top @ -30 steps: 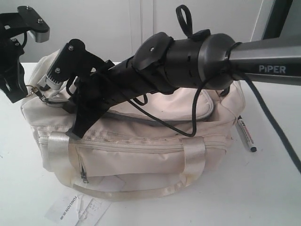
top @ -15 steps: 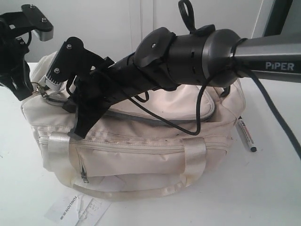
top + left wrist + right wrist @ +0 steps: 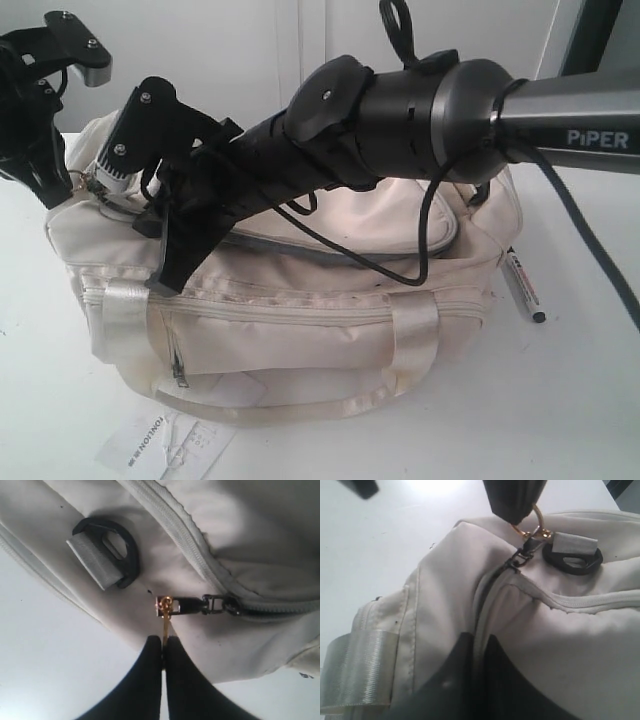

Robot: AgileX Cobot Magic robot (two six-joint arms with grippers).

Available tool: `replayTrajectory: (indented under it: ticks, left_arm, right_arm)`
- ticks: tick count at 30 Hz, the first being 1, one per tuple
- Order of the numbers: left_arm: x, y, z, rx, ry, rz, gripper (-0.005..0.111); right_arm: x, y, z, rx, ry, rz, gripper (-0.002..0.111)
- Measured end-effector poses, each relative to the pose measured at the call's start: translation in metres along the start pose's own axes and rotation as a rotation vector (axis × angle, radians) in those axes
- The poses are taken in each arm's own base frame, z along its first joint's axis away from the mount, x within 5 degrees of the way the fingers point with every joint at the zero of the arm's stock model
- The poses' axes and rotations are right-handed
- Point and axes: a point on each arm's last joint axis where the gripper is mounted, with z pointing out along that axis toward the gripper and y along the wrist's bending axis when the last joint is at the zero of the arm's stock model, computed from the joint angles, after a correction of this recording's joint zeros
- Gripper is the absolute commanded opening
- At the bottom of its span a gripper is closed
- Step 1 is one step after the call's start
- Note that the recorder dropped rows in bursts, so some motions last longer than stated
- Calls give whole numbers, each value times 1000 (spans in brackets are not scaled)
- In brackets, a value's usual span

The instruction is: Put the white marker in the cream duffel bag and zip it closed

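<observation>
Noted left gripper (image 3: 164,641) pinched on gold zip pull (image 3: 165,611), right gripper (image 3: 476,642) nipping cream duffel bag (image 3: 300,320) fabric by the zip. Found white marker (image 3: 522,286) outside, on table (image 3: 580,420) beside bag. Judged best to draw pull along zip line, fabric held taut.

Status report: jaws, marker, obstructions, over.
Both jaws shut: left on zipper pull, right pinching cream duffel bag. White marker outside, on table beside bag. Right arm lies across bag top.

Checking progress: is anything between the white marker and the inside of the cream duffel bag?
Yes: the cream duffel bag has its top flap over the opening, left gripper pinching the zipper pull. The white marker lies on the table.
</observation>
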Motion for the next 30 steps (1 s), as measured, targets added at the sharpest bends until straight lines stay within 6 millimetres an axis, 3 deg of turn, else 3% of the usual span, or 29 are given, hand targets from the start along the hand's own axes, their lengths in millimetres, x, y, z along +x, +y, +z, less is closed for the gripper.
replayTrajectory:
  ticks: [11,13,18,20,26,30]
  left_arm:
    - [-2,4,8,36,-34,-50,1]
    - [-3,4,11,40,-31,-51,9]
    - [-3,7,11,24,-43,-87,48]
    - [-2,9,9,11,-44,-114,58]
    - [3,11,-3,-19,-64,-224,61]
    - [10,7,-32,-55,-120,-296,61]
  right_arm:
    - [1,0,0,1,12,-24,0]
    - [1,0,0,-1,14,-28,0]
    - [2,1,0,-10,18,-33,0]
    - [2,1,0,-10,18,-35,2]
    - [1,0,0,5,17,-36,23]
    - [1,0,0,4,17,-36,32]
